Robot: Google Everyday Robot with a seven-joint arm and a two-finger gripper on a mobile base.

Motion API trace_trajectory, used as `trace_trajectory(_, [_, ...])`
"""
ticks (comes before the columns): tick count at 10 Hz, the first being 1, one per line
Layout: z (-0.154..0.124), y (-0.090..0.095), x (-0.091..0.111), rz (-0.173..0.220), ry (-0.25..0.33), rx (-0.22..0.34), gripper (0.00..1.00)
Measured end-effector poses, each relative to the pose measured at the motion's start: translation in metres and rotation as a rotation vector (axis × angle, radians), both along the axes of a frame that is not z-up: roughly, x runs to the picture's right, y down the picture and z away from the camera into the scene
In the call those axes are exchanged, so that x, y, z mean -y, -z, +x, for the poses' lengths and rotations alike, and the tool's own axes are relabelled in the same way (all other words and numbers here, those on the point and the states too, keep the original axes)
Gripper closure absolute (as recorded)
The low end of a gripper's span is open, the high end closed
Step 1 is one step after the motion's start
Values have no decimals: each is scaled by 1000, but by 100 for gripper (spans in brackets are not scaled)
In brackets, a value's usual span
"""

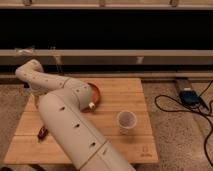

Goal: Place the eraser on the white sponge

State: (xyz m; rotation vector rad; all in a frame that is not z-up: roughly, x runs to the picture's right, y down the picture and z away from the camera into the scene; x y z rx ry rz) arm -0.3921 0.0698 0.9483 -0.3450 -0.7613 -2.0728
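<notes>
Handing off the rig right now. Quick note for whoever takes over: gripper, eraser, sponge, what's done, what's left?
Gripper: not in view, hidden behind the robot's white arm, which lies across the left half of the light wooden table.
Flat black eraser and cream-white sponge: neither is visible, possibly under the arm.
Visible: orange bowl, translucent white cup, red-and-dark tool.
Done: placement cannot be confirmed.
Left: find eraser and sponge, check the grasp, set eraser on sponge.

Matt wood table (122, 97), smooth white plastic arm (65, 117) hiding pincer
</notes>
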Motion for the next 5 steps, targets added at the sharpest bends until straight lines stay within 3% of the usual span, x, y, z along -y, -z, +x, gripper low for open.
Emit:
trace_trajectory(2, [1,-4,-5,-7,3,-6,25])
trace_trajectory(5, [4,-2,-6,-11,-1,1,53])
